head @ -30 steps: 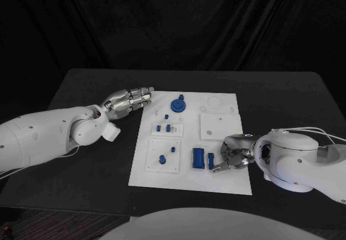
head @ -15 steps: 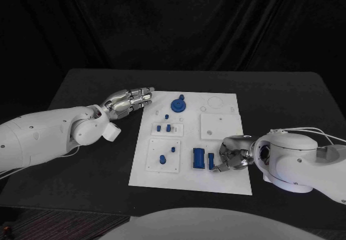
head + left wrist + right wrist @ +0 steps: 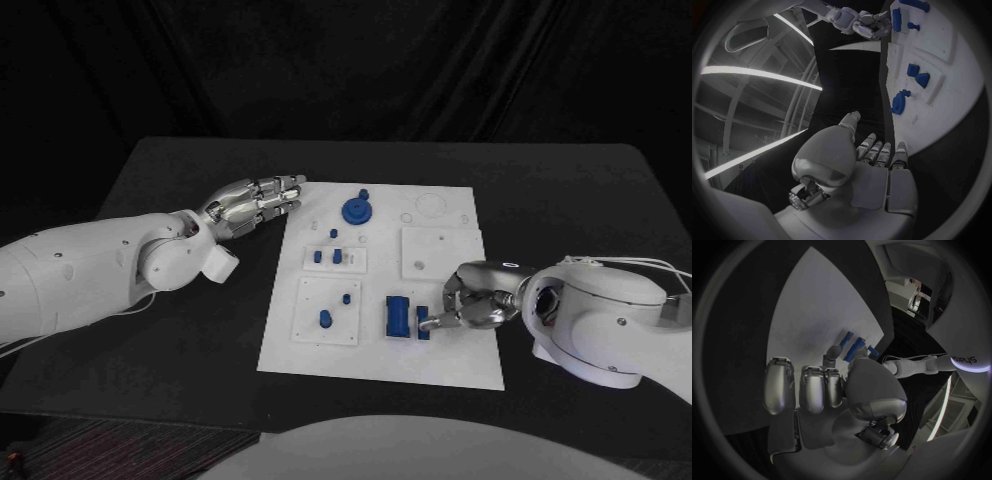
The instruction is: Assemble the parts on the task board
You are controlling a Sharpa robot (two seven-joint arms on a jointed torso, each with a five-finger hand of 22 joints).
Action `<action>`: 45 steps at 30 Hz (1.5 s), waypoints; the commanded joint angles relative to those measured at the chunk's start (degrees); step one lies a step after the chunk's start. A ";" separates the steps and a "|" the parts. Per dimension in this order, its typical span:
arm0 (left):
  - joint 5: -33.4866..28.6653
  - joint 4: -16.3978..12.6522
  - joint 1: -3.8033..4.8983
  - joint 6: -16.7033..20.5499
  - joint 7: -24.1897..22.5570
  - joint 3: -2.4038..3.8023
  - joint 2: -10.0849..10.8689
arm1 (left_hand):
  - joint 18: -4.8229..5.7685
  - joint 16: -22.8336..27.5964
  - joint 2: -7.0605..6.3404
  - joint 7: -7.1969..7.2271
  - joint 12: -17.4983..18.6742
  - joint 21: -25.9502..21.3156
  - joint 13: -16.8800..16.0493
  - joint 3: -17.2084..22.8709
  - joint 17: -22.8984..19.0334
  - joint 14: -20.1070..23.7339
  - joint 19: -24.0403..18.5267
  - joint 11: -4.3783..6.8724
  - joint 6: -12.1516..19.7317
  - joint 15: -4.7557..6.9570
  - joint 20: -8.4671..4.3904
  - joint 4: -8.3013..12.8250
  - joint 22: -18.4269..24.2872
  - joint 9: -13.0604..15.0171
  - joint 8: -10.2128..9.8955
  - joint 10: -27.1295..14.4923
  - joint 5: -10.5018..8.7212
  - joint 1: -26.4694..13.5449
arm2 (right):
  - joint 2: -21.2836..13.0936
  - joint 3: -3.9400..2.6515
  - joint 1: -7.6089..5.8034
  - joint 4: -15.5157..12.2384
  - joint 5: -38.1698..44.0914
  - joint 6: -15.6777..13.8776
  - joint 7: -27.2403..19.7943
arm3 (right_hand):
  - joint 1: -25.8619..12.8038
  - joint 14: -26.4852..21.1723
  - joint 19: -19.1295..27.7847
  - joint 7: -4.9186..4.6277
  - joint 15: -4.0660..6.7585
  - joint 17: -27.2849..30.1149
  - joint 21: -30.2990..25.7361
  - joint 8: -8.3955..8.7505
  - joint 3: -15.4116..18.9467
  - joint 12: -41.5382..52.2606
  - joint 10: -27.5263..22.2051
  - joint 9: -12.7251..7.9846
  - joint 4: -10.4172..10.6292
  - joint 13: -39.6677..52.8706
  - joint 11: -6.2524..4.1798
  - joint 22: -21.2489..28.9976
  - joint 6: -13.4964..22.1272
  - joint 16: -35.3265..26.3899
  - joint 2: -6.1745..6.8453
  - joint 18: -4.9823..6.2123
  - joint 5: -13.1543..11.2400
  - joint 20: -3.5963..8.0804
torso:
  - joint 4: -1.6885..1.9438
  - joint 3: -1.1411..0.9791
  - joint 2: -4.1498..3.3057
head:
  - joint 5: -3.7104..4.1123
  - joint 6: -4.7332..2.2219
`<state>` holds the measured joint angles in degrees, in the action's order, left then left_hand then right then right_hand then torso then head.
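Blue narrow part lying on the board, right hand at it.
Fingers nearly closed, holding nothing; left hand open, idle; next probably lifting toward task board slot.

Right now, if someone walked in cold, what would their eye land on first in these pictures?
Probably the white task board in the middle of the black table, dotted with small blue parts. Next, the right hand at the board's right side, its fingers touching a narrow blue bar beside a wider blue block. The left hand hovers off the board's far left corner, holding nothing.
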<state>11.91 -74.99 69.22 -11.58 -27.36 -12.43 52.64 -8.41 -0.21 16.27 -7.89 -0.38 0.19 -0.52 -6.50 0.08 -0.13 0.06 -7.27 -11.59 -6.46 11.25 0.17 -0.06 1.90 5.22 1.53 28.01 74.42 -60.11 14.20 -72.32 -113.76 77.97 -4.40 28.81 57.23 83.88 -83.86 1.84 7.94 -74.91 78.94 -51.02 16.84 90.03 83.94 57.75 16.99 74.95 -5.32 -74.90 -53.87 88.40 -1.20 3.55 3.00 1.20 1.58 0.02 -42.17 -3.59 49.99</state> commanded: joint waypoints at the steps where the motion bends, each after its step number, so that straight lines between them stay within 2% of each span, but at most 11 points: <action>1: -0.19 -0.30 -0.08 0.56 -2.43 0.05 0.16 | -0.42 0.21 0.18 -1.29 -0.26 -0.19 -0.14 0.29 -0.08 0.13 -0.06 -0.40 -1.03 -0.52 0.46 0.82 0.06 0.18 0.51 0.33 0.48 0.12 | -1.31 -0.10 -1.87 -0.61 -1.92 -13.91 -6.57 | -4.85 5.48 -1.52 0.17 0.19 -11.92 0.52 -0.69 0.58 -0.03 6.06 0.75 -0.10 15.05 -0.16 -11.92 -1.43 0.15 -0.53 -1.12 -0.15 0.21 | -0.04 -0.01 0.07 | 0.53 0.01; 12: -0.19 -1.04 -0.08 4.50 -8.29 0.06 0.63 | -0.72 -0.44 -0.55 -1.37 -1.41 1.14 -1.11 -0.41 0.31 -0.91 1.69 -0.53 -9.42 -0.42 0.61 1.09 -0.80 0.85 3.39 5.41 2.05 -1.75 | -3.55 -0.10 -7.66 3.19 -28.34 -31.24 -22.58 | -8.50 -0.75 9.20 -1.91 -1.53 11.13 -23.27 11.11 5.01 -8.30 0.62 -8.76 -0.27 7.21 1.23 -4.15 -0.83 -15.58 -11.30 3.16 1.30 -1.29 | -0.34 -0.10 0.46 | 0.18 0.01; 14: -0.19 -1.20 -0.08 5.10 -9.27 0.06 0.58 | -0.69 -0.49 -0.61 -1.23 -1.48 1.25 -1.22 -1.45 0.36 -1.10 1.83 -0.37 -10.86 -0.16 0.29 -0.33 -0.83 0.93 3.65 6.40 2.44 -2.04 | -3.08 -0.09 -7.96 5.01 -34.65 -32.70 -27.36 | -7.08 -7.61 18.74 -4.28 -3.84 39.08 -51.44 16.59 7.46 -32.30 -11.53 -15.38 -0.08 -13.22 3.71 9.15 -0.94 -44.06 -13.30 6.77 1.46 -3.88 | -0.38 -0.11 0.64 | 0.21 0.01; 20: -0.19 -1.48 -0.08 7.69 -11.75 0.06 0.33 | -0.33 -0.39 -0.92 -0.92 -1.29 1.16 -1.22 -3.59 0.34 -1.08 1.66 -0.12 -12.31 0.28 -0.43 -4.45 -0.72 0.95 3.49 7.21 1.46 -1.69 | -1.95 -0.08 -7.07 10.20 -43.94 -31.73 -40.21 | -8.10 -24.30 28.86 -11.11 -12.83 50.69 -66.61 25.53 9.65 -62.71 -34.47 -23.76 -0.33 -35.34 12.04 20.45 8.28 -68.62 -14.04 4.47 -0.29 -9.65 | -0.47 -0.30 0.89 | -0.08 0.01; 22: -0.19 -1.49 -0.08 8.35 -12.13 0.06 0.22 | -0.16 -0.31 -1.24 -0.58 -1.21 1.09 -1.20 -4.59 0.31 -1.00 1.53 0.34 -12.95 0.79 -1.03 -7.24 -0.65 0.97 3.34 7.39 0.53 -0.98 | -1.61 -0.08 -6.47 11.52 -45.29 -29.95 -43.31 | -7.21 -34.72 36.54 -6.72 -17.94 56.33 -74.26 32.79 9.32 -72.38 -43.17 -28.87 -0.33 -43.25 17.84 26.30 18.08 -77.87 -13.50 1.99 -0.53 -13.04 | -0.58 -0.42 0.92 | -0.32 0.01; 25: -0.19 -1.51 -0.08 8.74 -12.29 0.06 0.16 | 0.04 -0.25 -1.13 -0.49 -1.19 0.97 -1.18 -3.77 0.28 -0.91 1.34 0.49 -13.28 0.82 -1.41 -6.67 -0.57 0.99 3.16 7.42 3.40 2.21 | -1.27 -0.08 -5.80 12.76 -46.27 -27.68 -45.91 | -6.32 -47.52 53.92 -2.82 -20.71 62.28 -75.53 36.81 9.43 -79.46 -54.02 -33.07 -0.45 -49.60 15.89 36.43 23.45 -84.84 -12.93 0.36 0.06 -14.23 | -0.37 -0.40 0.70 | -0.33 0.01; 36: -0.19 -1.49 -0.08 9.23 -12.69 0.06 -0.01 | 0.12 -0.25 -1.15 -0.47 -1.19 0.92 -1.18 -3.66 0.29 -0.93 1.27 0.46 -13.53 0.82 -1.44 -6.50 -0.55 1.01 3.15 7.46 3.98 2.87 | -0.41 -0.07 -4.75 15.19 -47.38 -22.70 -48.82 | -4.79 -60.72 74.03 -2.61 -20.69 69.89 -77.17 36.94 9.34 -77.26 -58.08 -39.66 -0.39 -56.21 15.80 60.47 22.49 -85.67 -13.24 3.39 -0.20 -17.88 | -0.12 -0.35 0.57 | 0.20 0.01; 37: 0.00 -1.37 -0.03 8.22 -10.65 0.01 0.14 | 2.53 0.21 -5.65 2.01 0.38 -0.19 0.52 -0.66 -0.08 0.13 -0.06 2.38 -5.76 2.37 -4.05 -4.77 0.06 -1.90 0.84 4.64 -5.76 -20.74 | -0.47 -0.04 -4.89 15.04 -45.58 -25.91 -45.40 | -21.25 -67.96 77.05 -1.84 -16.69 74.91 -78.94 41.63 0.15 -81.59 -66.12 -45.52 -5.54 -62.24 12.57 65.05 32.80 -88.40 -8.72 0.52 -3.00 -12.50 | -0.30 -0.33 0.59 | -0.03 -0.01; 41: -0.31 -1.72 -0.26 9.44 -10.43 0.33 -0.07 | 2.54 0.21 -6.87 2.73 0.38 -0.19 0.52 0.08 -0.08 0.13 -0.06 3.00 -3.95 6.46 -4.98 -0.17 0.06 -1.90 0.01 4.02 -8.25 -26.62 | 0.13 -0.57 -4.24 15.37 -46.81 -26.44 -45.90 | -39.28 -76.09 83.86 -1.84 -12.20 74.91 -78.94 46.35 -8.52 -85.81 -75.20 -51.67 -11.47 -68.65 5.32 70.00 43.47 -88.40 -4.08 -3.55 -3.00 -6.86 | -0.35 -0.32 1.00 | 0.11 -0.62; 42: -0.46 -1.90 -0.38 10.05 -10.33 0.49 -0.17 | 2.61 0.21 -7.23 2.94 0.38 -0.19 0.52 0.36 -0.08 0.13 -0.06 3.19 -3.35 6.46 -5.27 -0.17 0.06 -1.90 -0.20 3.83 -9.00 -28.45 | 0.43 -0.84 -3.92 15.54 -47.42 -26.70 -46.15 | -42.20 -77.37 83.86 -1.84 -7.94 74.91 -78.94 51.02 -9.88 -90.03 -76.68 -52.66 -12.37 -69.67 5.32 70.80 45.18 -88.40 -3.23 -3.55 -3.00 -5.88 | -0.37 -0.31 1.20 | 0.18 -0.93; 45: -1.22 -2.76 -0.95 13.06 -9.81 1.28 -0.68 | 3.22 0.21 -8.49 3.61 0.38 -0.19 0.52 1.32 -0.08 0.13 -0.06 7.27 -1.25 6.46 -6.07 -0.17 0.06 -1.90 -0.90 2.98 -11.66 -34.88 | 1.90 -2.16 -2.34 16.35 -50.43 -27.98 -47.37 | -49.15 -83.88 83.86 -1.84 -7.94 74.91 -78.94 51.02 -16.84 -90.03 -83.94 -57.75 -16.99 -74.95 5.32 74.90 49.24 -88.40 1.20 -3.55 -3.00 -1.20 | -0.50 -0.28 2.20 | 0.53 -2.43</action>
<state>11.75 -77.24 68.41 -1.92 -37.34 -11.33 52.25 -6.56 -0.43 10.64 -5.87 -0.55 0.40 -0.41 -7.10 0.15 -0.20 0.24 -3.61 -17.54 -1.80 7.12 -2.61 -0.19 0.72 5.93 6.20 22.34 54.01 -58.50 12.14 -75.08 -97.61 30.74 -30.53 -17.11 8.97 0.99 -0.03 -0.01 -0.09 -0.06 0.20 -0.20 1.50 0.20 2.22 0.46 0.24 0.47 0.05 -0.20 -5.08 0.20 -0.24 0.39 0.20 -0.30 1.22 -0.29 -40.94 -3.28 48.53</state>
